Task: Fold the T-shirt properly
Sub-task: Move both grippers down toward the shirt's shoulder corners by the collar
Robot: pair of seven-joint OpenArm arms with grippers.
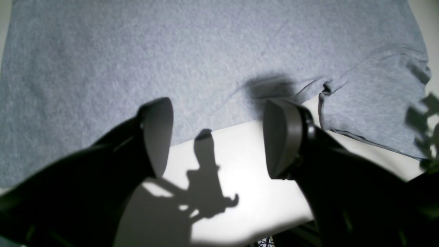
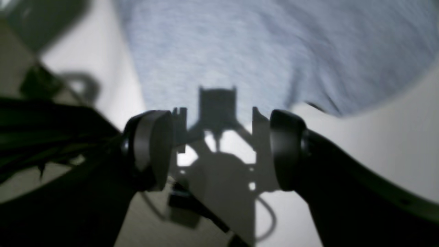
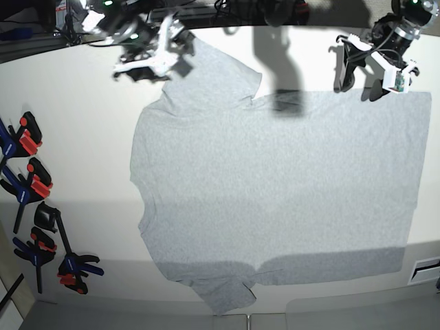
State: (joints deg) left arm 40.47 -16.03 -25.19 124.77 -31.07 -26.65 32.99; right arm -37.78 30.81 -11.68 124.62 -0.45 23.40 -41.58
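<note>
White tabletop [image 3: 82, 110] carries the grey T-shirt [image 3: 275, 185], spread flat and plain side up, just ahead of both grippers. The left gripper [image 1: 216, 137] and right gripper [image 2: 219, 149] hover with jaws wide apart, holding nothing. Risk, as I judge it: pinching only the top layer at the hem or sleeve, dragging the cloth into wrinkles. No lettering or label is readable.

Bright overhead light, hard arm shadows on pale table [image 3: 82, 124]; right wrist view blurred, fingers unfocused
</note>
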